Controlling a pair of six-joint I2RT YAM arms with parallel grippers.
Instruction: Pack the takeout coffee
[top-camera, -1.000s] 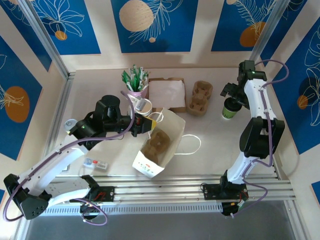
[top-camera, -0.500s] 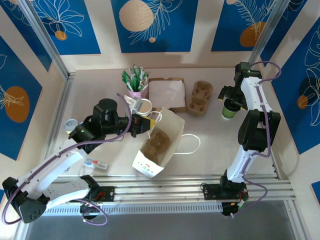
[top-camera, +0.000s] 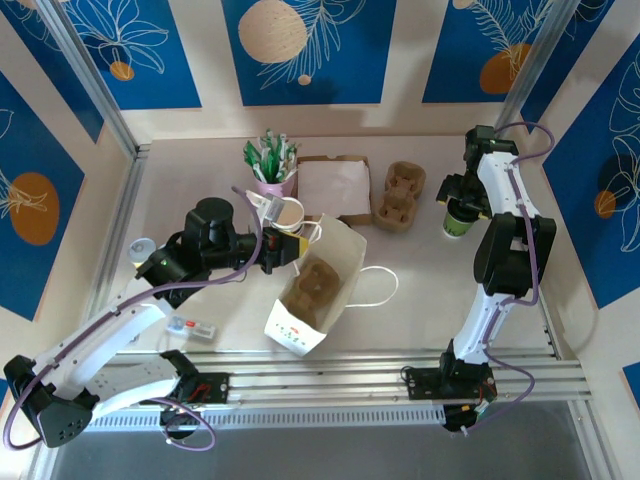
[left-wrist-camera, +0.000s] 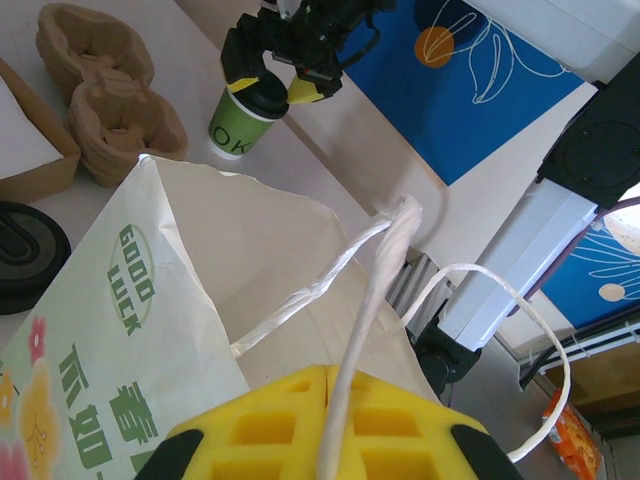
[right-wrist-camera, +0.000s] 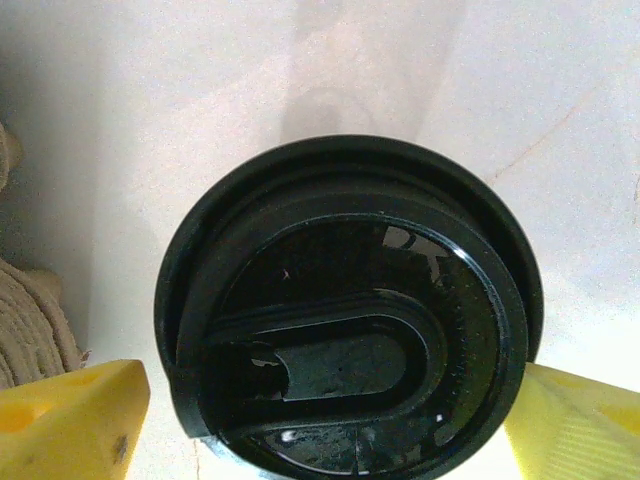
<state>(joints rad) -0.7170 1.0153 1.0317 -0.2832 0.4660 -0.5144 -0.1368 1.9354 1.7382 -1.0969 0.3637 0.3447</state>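
Note:
The takeout coffee (top-camera: 458, 222), a green cup with a black lid (right-wrist-camera: 350, 320), stands on the table at the far right. My right gripper (top-camera: 463, 196) sits over it, open, one yellow finger (right-wrist-camera: 75, 415) on each side of the lid and very close to its rim. In the left wrist view the same gripper (left-wrist-camera: 282, 85) straddles the cup (left-wrist-camera: 240, 125). My left gripper (left-wrist-camera: 345, 425) is shut on the white cord handle (left-wrist-camera: 375, 290) of the paper bag (top-camera: 320, 290), holding its mouth open. A brown cup carrier lies inside the bag.
A brown pulp cup carrier (top-camera: 400, 195) lies left of the coffee. Behind the bag are a cardboard box (top-camera: 333, 188), a pink pot of green sachets (top-camera: 270, 165) and stacked cups (top-camera: 285, 213). A small packet (top-camera: 190, 327) lies near the left arm.
My right gripper has shifted slightly left and settled over the coffee's lid, and its fingers have drawn in a little. The left gripper keeps its hold on the bag handle.

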